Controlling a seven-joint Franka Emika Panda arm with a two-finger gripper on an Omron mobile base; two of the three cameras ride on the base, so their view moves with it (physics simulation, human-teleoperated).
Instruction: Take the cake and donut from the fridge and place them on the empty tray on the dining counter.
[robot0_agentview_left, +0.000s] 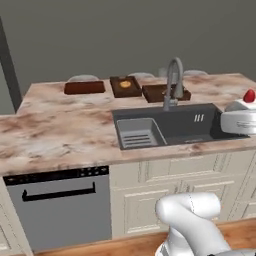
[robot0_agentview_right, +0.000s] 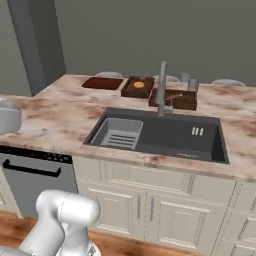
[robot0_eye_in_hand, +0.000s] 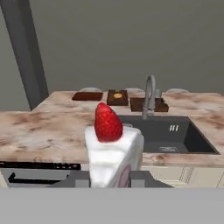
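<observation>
A small white cake (robot0_eye_in_hand: 114, 154) slice with a red berry on top stands upright between the two dark finger tips of my gripper (robot0_eye_in_hand: 109, 180), which is shut on it. From the left base view the cake (robot0_agentview_left: 246, 101) shows at the right edge, held in front of the dining counter (robot0_agentview_left: 60, 130). The flat reddish-brown tray (robot0_agentview_left: 84, 87) (robot0_agentview_right: 102, 83) (robot0_eye_in_hand: 87, 96) lies empty at the counter's far left, well beyond the cake. The donut and the fridge are out of view.
Two deeper dark-brown boxes sit right of the tray: one (robot0_agentview_left: 125, 86) holds a pale orange ring donut, the other (robot0_agentview_left: 165, 92) stands behind the grey faucet (robot0_agentview_left: 172, 80). A dark sink (robot0_agentview_left: 170, 125) fills the counter's middle. A dishwasher (robot0_agentview_left: 60, 200) sits below left, and stool tops (robot0_agentview_left: 82, 78) show at the far edge.
</observation>
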